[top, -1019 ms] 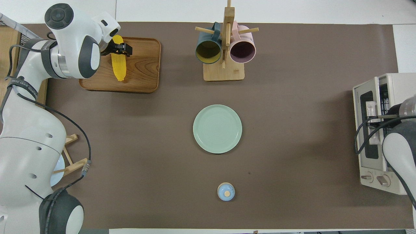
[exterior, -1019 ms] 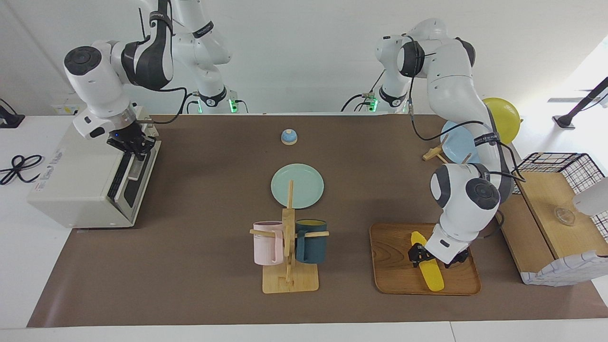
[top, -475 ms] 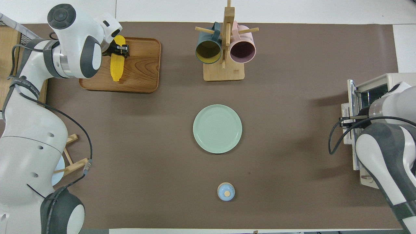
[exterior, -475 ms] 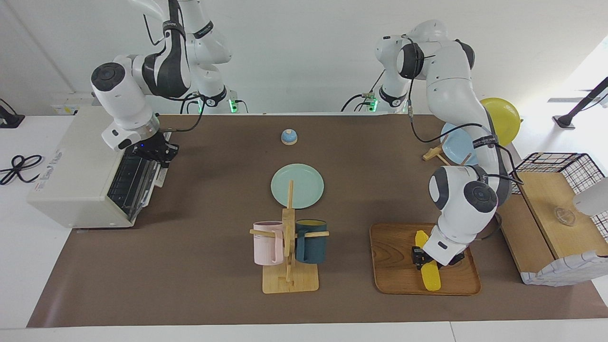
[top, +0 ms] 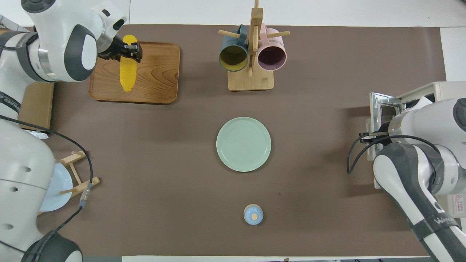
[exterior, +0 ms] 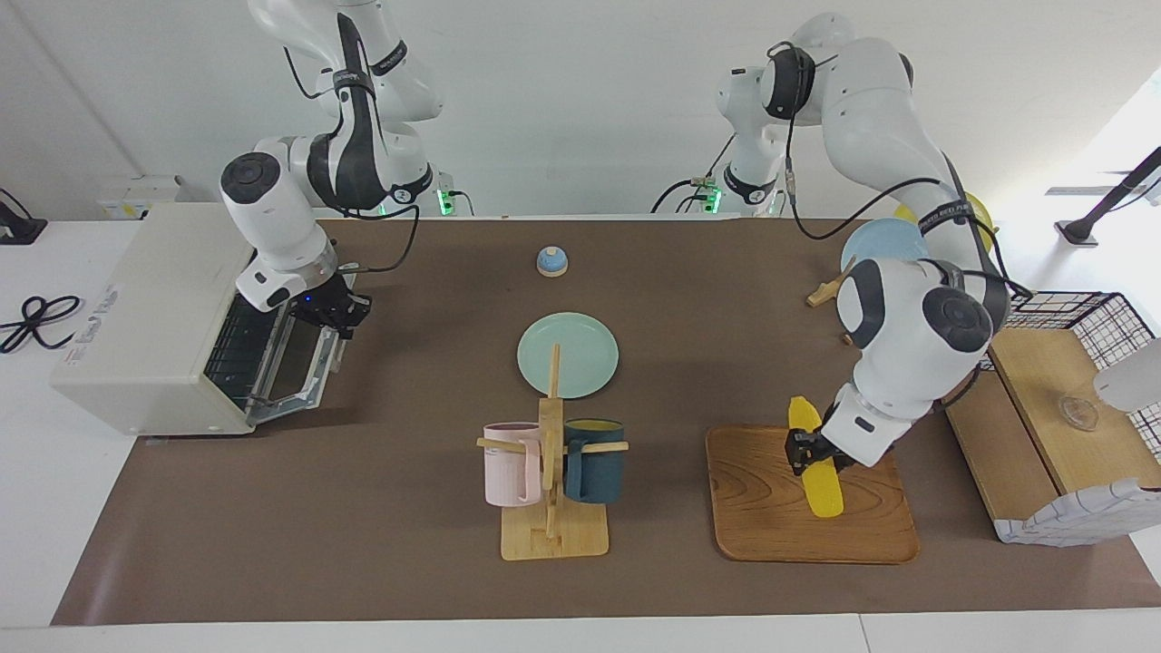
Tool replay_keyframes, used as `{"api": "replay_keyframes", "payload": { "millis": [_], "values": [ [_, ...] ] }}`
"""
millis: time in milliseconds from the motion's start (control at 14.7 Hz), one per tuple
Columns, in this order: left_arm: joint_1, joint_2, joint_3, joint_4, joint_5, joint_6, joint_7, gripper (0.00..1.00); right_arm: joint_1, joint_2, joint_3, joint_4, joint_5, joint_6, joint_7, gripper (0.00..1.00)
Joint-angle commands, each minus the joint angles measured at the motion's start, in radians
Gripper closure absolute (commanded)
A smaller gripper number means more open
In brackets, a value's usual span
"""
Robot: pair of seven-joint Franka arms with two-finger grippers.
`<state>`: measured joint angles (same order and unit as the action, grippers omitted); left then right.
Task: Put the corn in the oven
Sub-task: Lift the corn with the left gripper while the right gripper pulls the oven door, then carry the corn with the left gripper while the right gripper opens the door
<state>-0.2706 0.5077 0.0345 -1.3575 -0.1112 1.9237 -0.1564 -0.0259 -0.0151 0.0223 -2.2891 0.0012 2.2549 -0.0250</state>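
L gripper (exterior: 810, 451) pinches corn (exterior: 814, 461) near its upper end, cob tilted, lifted just above wooden tray (exterior: 753, 508) at L arm's end of table. R gripper (exterior: 337, 313) pressed shut on handle of oven (exterior: 145, 317) door, door pulled partway down, rack visible. To do well: carry corn to green plate (exterior: 568, 354) & set it down there. Brown mat on table, white wall, small bell (exterior: 551, 261) near robots.

We see a bright yellow corn (exterior: 821, 479) on a grained brown wooden tray (exterior: 762, 508), a cream-white oven (exterior: 145, 336), a mint-green plate (exterior: 568, 355), and pink (exterior: 510, 462) and dark teal mugs (exterior: 594, 460).
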Motion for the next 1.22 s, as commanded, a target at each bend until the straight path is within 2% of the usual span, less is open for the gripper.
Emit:
{"api": "replay_keyframes", "payload": {
  "millis": [0,272,475,747,883,1019,1155],
  "values": [
    [-0.123,-0.245,0.013,-0.355,-0.010,0.075,-0.138,1.00,-0.068,0.078,-0.041,-0.024,-0.075,0.132,-0.030,1.00],
    [-0.307,-0.317,0.013,-0.475,-0.010,0.130,-0.352,1.00,-0.066,0.109,-0.039,-0.029,-0.075,0.158,-0.026,1.00],
    [-0.438,-0.356,0.012,-0.627,-0.011,0.404,-0.491,1.00,-0.063,0.124,-0.038,-0.017,-0.073,0.158,-0.024,1.00],
    [-0.524,-0.272,0.011,-0.640,-0.011,0.558,-0.535,1.00,-0.062,0.132,-0.015,0.032,-0.015,0.127,-0.023,1.00],
    [-0.538,-0.206,0.012,-0.617,-0.013,0.616,-0.538,1.00,-0.060,0.135,0.007,0.043,-0.013,0.126,0.011,1.00],
    [-0.555,-0.149,0.012,-0.582,-0.013,0.630,-0.549,1.00,-0.060,0.133,0.031,0.040,-0.010,0.121,0.052,1.00],
    [-0.558,-0.140,0.013,-0.583,-0.011,0.632,-0.546,1.00,-0.060,0.132,0.042,0.036,-0.010,0.121,0.062,1.00]
  ]
}}
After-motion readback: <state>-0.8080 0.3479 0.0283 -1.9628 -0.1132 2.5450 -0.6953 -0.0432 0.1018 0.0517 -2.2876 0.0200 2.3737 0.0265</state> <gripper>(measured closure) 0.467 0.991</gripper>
